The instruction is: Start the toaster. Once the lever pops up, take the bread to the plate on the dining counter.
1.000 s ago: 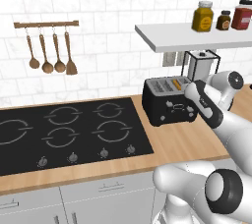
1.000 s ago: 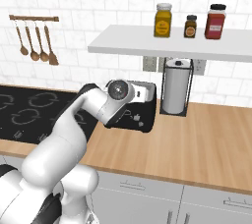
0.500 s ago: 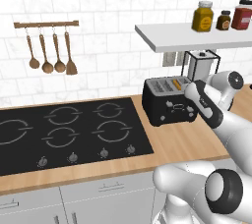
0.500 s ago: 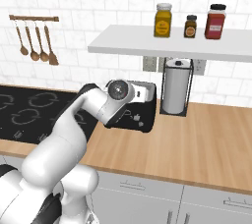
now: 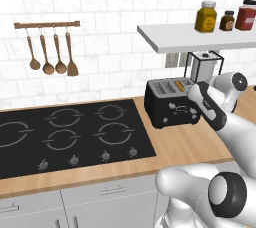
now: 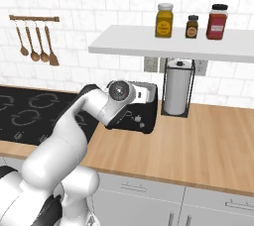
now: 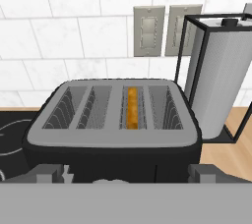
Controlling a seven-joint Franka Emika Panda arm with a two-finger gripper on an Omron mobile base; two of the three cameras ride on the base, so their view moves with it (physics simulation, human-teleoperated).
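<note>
Toaster [image 5: 172, 104] sits right of centre in my left base view, beside the hob [image 5: 65, 134]. Right base view: my arm covers most of it. Hand view: bread [image 7: 132, 107] in the third slot, gripper [image 7: 125, 175] spread wide at the bottom. Next I judge: press the lever.

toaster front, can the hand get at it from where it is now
Probably yes. The open hand sits right in front of the toaster, fingertips apart at its front face with nothing between them. The paper towel holder stands off to the side, clear of the way.
</note>
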